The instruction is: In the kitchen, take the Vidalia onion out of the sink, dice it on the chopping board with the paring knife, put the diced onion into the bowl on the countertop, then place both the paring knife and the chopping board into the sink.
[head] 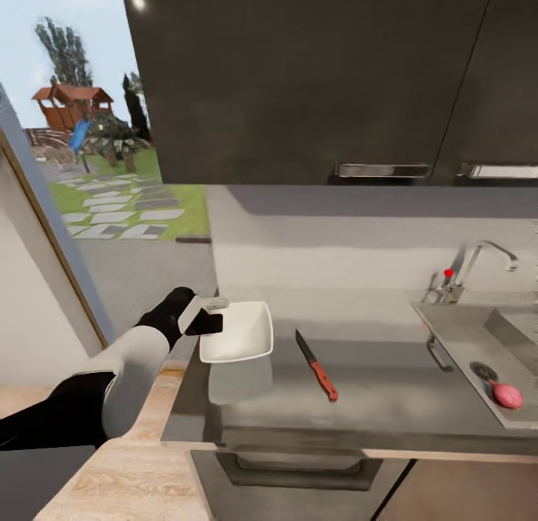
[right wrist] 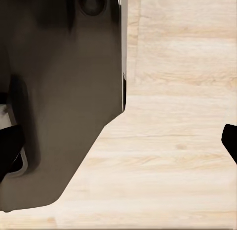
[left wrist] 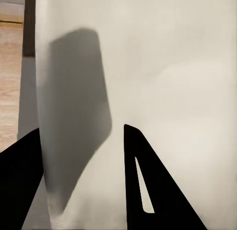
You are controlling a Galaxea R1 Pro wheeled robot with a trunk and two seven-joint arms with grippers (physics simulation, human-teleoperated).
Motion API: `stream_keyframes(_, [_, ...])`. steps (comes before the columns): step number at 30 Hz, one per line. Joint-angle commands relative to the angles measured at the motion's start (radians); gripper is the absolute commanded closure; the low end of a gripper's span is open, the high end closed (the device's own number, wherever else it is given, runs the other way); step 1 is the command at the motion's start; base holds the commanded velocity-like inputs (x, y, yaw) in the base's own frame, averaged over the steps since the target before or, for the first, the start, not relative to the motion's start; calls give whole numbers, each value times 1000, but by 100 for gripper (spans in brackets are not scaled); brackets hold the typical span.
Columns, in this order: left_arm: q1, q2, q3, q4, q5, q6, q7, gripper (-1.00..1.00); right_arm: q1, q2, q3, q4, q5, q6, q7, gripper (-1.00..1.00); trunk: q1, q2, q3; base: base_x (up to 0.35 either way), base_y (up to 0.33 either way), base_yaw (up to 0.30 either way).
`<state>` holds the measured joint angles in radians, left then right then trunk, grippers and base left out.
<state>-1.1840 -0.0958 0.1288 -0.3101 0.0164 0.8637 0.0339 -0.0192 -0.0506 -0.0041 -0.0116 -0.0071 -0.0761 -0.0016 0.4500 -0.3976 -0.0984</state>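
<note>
The white bowl [head: 237, 331] is held above the left end of the grey countertop [head: 388, 401]. My left gripper [head: 210, 314] is shut on the bowl's left rim. In the left wrist view the left gripper [left wrist: 81, 128] straddles the bowl wall [left wrist: 168, 76], one finger inside and one outside. The paring knife [head: 317, 365], grey blade and red handle, lies on the counter right of the bowl. The pinkish onion [head: 507, 395] rests in the sink [head: 467, 330] beside the drain. My right gripper [right wrist: 119, 146] hangs open over the wood floor. The chopping board is out of view.
A curved chrome tap [head: 478, 263] with a red dot stands behind the sink. Dark wall cabinets [head: 314, 80] hang above the counter. A glass door on the left opens on a garden [head: 112, 170]. A dark cabinet side [right wrist: 59, 91] fills part of the right wrist view.
</note>
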Motion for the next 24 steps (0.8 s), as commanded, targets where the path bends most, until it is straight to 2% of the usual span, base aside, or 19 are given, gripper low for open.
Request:
stream_keyframes(1, [-1, -1, 8, -1, 3, 5, 4, 100, -1, 0, 0, 1, -1, -4, 0, -100, 0, -2, -2, -329, 0, 0])
stream_keyframes(12, [-1, -1, 8, -1, 3, 5, 4, 100, -1, 0, 0, 1, -1, -4, 0, -100, 0, -2, -2, -322, 0, 0])
stream_keyframes(24, [0, -1, 8, -1, 3, 5, 4, 100, -1, 0, 0, 1, -1, -3, 0, -100, 0, -2, -2, -30, 0, 0])
